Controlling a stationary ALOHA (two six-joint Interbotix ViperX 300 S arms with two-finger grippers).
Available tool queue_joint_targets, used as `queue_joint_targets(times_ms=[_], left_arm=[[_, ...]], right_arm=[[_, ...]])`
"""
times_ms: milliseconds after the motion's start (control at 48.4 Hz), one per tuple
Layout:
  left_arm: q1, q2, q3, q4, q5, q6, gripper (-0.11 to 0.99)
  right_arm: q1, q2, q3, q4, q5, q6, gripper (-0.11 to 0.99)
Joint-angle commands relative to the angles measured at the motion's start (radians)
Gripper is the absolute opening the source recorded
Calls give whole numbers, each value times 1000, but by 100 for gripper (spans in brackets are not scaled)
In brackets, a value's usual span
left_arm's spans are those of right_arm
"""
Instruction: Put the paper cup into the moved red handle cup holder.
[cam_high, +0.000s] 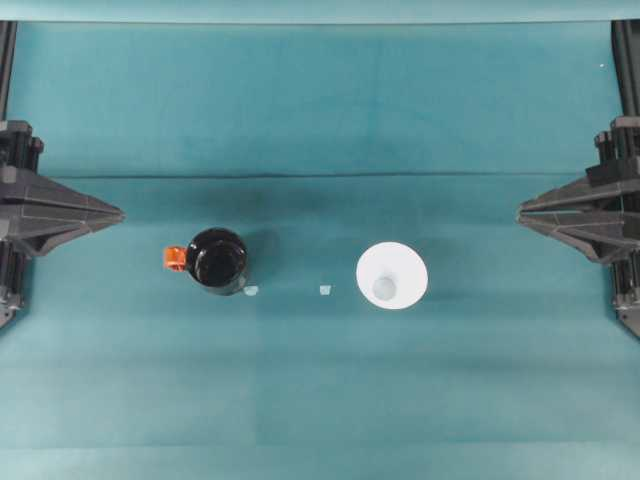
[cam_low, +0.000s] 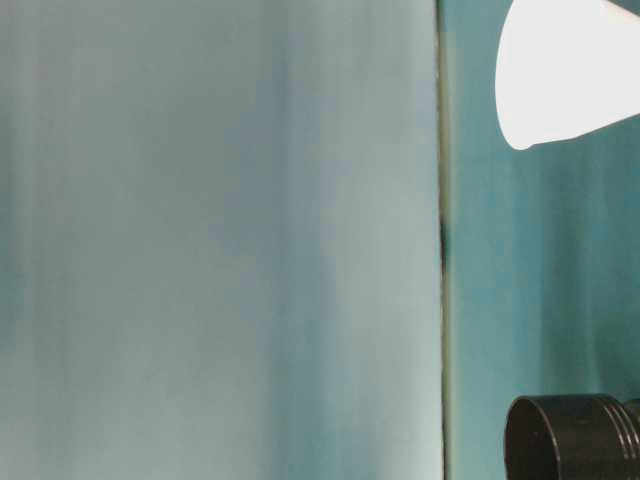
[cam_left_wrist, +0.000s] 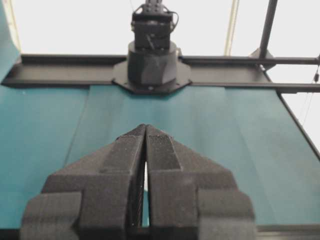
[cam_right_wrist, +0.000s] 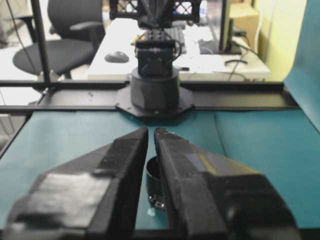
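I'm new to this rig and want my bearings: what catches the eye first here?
On the teal table, the white paper cup stands right of centre, and the glossy black red handle cup holder stands left of centre, apart from it. The left gripper and right gripper wait shut at the edges.

White paper cup (cam_high: 392, 275) — glossy black holder (cam_high: 216, 260), orange-red handle tab (cam_high: 174, 259).

paper cup (cam_high: 392, 275): matt white paper | red handle cup holder (cam_high: 216, 260): glossy black plastic, orange-red tab | bench (cam_high: 320, 110): matt teal cloth, faintly creased | fingers (cam_left_wrist: 162, 155): rough, matt black plastic, layered texture
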Motion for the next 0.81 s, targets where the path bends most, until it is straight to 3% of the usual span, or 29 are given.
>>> queue_joint_targets(times_ms=[0, 83, 248, 351, 537, 661, 785], left_arm=[[-14, 25, -46, 11, 26, -14, 3], [-15, 40, -61, 11, 80, -14, 3], [-15, 60, -81, 11, 175, -15, 3], [-15, 83, -104, 11, 313, -23, 3], [-15, 138, -186, 11, 641, -29, 3], [-11, 183, -222, 11, 784, -55, 3], [-2, 232, -250, 14, 865, -72, 3]], right_arm=[[17, 3, -9, 8, -2, 8, 0], [17, 2, -14, 26, 35, 28, -4], [18, -15, -31, 26, 124, 89, -11], [18, -28, -37, 26, 166, 100, -11], [17, -44, -41, 26, 230, 107, -11], [18, -51, -41, 26, 278, 123, -11], [18, -55, -41, 26, 307, 141, -11]])
